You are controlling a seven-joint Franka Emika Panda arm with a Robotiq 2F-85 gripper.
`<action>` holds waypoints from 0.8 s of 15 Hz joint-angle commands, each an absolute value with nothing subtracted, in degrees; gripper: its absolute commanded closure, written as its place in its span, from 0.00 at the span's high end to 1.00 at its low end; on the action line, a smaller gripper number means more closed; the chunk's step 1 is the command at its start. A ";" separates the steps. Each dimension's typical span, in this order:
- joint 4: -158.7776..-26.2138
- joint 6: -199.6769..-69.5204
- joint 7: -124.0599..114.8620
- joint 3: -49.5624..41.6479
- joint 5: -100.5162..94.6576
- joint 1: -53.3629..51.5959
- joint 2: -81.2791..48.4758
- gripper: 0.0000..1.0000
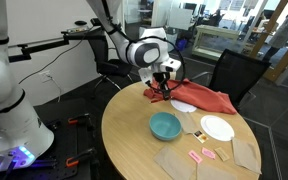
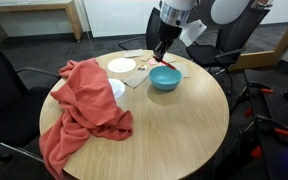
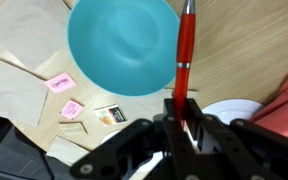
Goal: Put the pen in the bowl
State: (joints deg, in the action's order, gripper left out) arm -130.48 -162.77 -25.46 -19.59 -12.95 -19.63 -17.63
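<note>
My gripper [image 3: 181,115] is shut on the red pen [image 3: 185,50], which sticks out past the fingertips. In the wrist view the teal bowl [image 3: 124,45] lies just left of the pen and is empty. The pen's shaft runs along the bowl's right rim, over bare wood. In both exterior views the gripper [image 1: 163,92] [image 2: 162,55] hangs above the round table, beside the bowl [image 1: 165,126] [image 2: 165,79]. The pen [image 2: 170,65] shows as a thin red line under the fingers.
A big red cloth [image 2: 79,105] [image 1: 199,98] drapes over one side of the round wooden table [image 2: 184,120]. A white plate [image 1: 217,128] [image 3: 234,110] lies near the bowl. Brown paper pieces [image 3: 29,45] and small pink pieces [image 3: 59,83] [image 1: 199,155] lie beside it. Chairs stand around the table.
</note>
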 commanded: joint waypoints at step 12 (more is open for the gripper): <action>-129.63 -168.34 -22.23 -14.74 -10.20 -7.71 -23.94 0.04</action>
